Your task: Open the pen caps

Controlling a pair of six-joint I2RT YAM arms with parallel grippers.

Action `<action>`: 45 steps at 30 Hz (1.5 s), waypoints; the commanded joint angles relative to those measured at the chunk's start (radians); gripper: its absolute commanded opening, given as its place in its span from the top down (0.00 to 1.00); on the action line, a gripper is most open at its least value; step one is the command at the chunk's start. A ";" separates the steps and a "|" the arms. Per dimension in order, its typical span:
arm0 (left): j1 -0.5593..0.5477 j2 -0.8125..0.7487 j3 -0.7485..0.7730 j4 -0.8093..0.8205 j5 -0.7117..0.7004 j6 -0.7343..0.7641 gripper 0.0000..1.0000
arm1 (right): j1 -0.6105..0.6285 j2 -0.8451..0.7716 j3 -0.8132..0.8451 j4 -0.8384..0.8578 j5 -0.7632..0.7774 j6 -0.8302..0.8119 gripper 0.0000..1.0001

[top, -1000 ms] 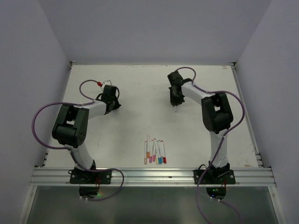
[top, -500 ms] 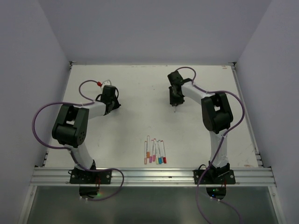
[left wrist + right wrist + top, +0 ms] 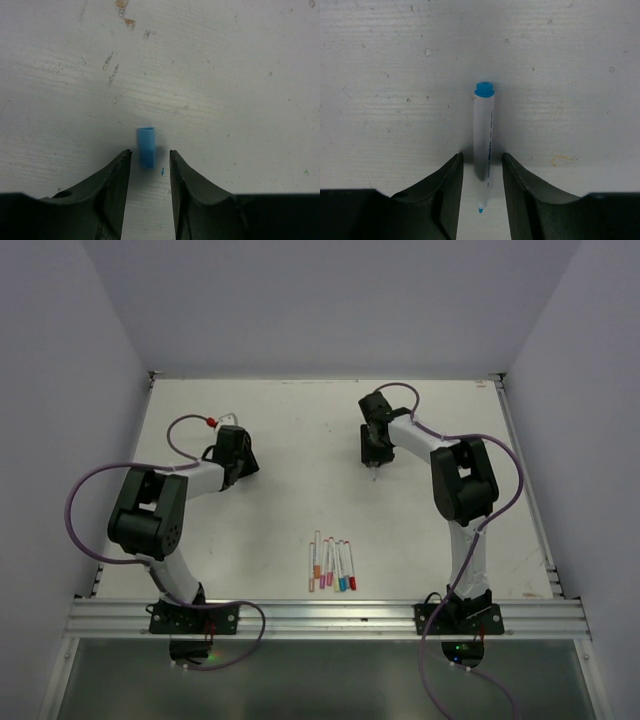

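Straddling blue cap [image 3: 146,146], left gripper [image 3: 150,157]; pen [image 3: 483,135] print unreadable

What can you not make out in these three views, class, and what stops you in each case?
1. Top view: the blue cap is hidden beneath the left gripper.
2. Top view: the row of pens is too small to tell which are capped.
3. Right wrist view: the print on the pen at the right gripper is too small to read.
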 commanded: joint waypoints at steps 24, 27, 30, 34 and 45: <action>0.009 -0.729 -0.320 -0.044 0.305 -0.167 0.00 | 0.037 -0.701 -0.614 0.229 -0.261 0.087 0.01; 0.007 -0.793 -0.382 -0.010 0.427 -0.211 0.00 | 0.066 -0.708 -0.639 0.130 -0.207 0.147 0.06; -0.026 -0.836 -0.402 -0.062 0.426 -0.225 0.00 | 0.139 -0.753 -0.682 0.108 -0.215 0.152 0.15; -0.149 -0.890 -0.396 -0.163 0.282 -0.208 0.02 | 0.284 -0.807 -0.716 0.065 -0.103 0.213 0.25; -0.290 -0.938 -0.477 -0.218 0.225 -0.251 0.12 | 0.477 -0.781 -0.831 0.134 -0.040 0.291 0.62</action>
